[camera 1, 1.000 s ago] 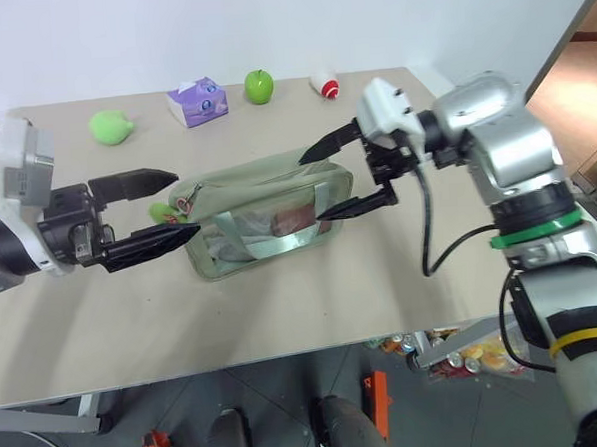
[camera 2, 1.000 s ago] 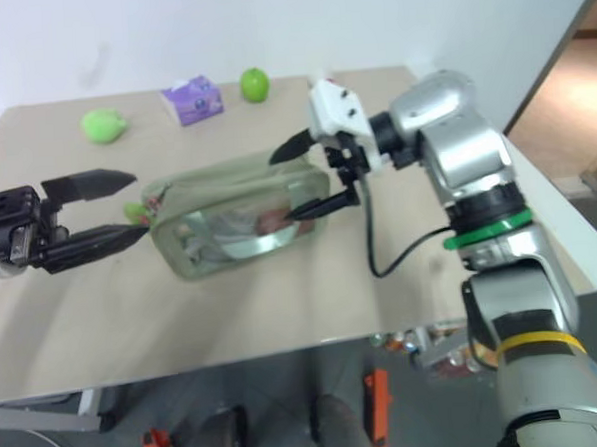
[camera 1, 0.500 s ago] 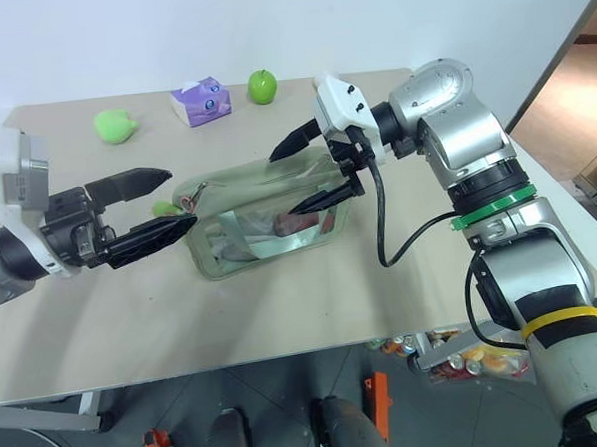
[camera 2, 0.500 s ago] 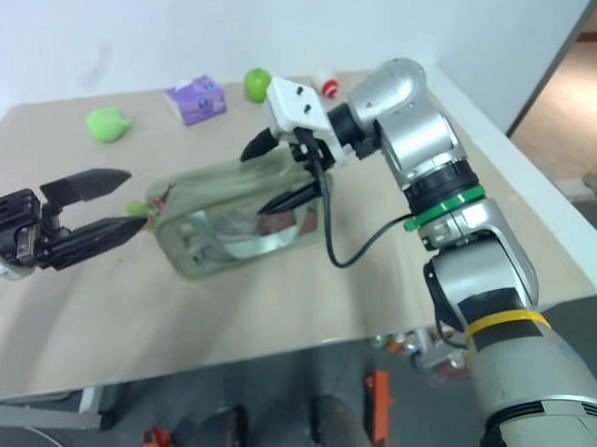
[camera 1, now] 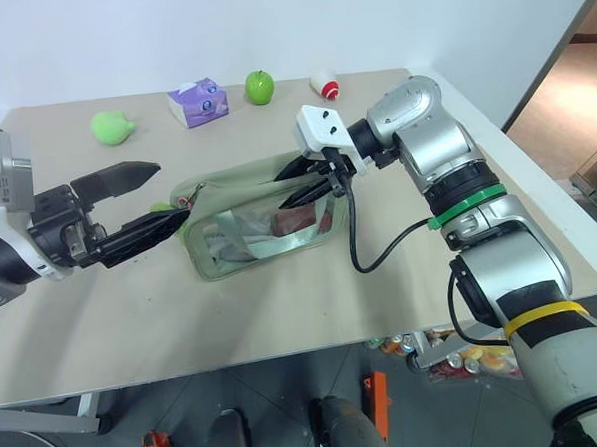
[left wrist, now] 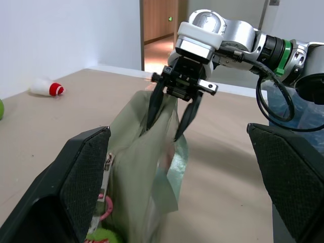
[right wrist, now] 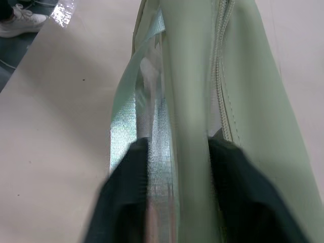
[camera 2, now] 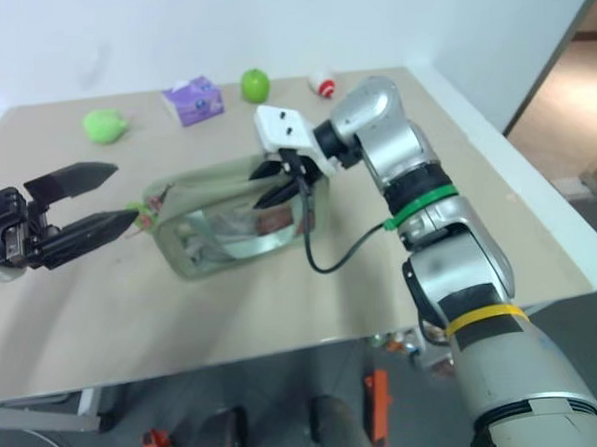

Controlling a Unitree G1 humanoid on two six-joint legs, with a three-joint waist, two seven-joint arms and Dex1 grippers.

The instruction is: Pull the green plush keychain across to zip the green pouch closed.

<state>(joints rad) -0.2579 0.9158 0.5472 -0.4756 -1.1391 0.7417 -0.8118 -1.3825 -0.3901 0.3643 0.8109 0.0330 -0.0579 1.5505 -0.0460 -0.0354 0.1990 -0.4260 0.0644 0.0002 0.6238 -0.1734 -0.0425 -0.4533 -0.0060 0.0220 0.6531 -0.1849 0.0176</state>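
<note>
Pouch: green pouch (camera 1: pixel 263 220) is soft, light fabric mid-desk (camera 1: pixel 283 314), so it'll slide unless braced. Right tool (camera 1: pixel 311 183) is open at the pouch's right end, astride the top fabric by the zipper. Left tool (camera 1: pixel 142 207) hangs released just left of the pouch. Green plush keychain (left wrist: pixel 104 236), squashy and probably easy to pinch, dangles at the pouch's left end; grab the plush itself.

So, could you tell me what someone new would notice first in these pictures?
Probably the green pouch in the middle of the table, with the right gripper open around its far end. Next, the left gripper hangs wide open at the pouch's other end, where the green plush keychain sits. Along the table's back edge lie a green apple and a purple tissue pack.
</note>
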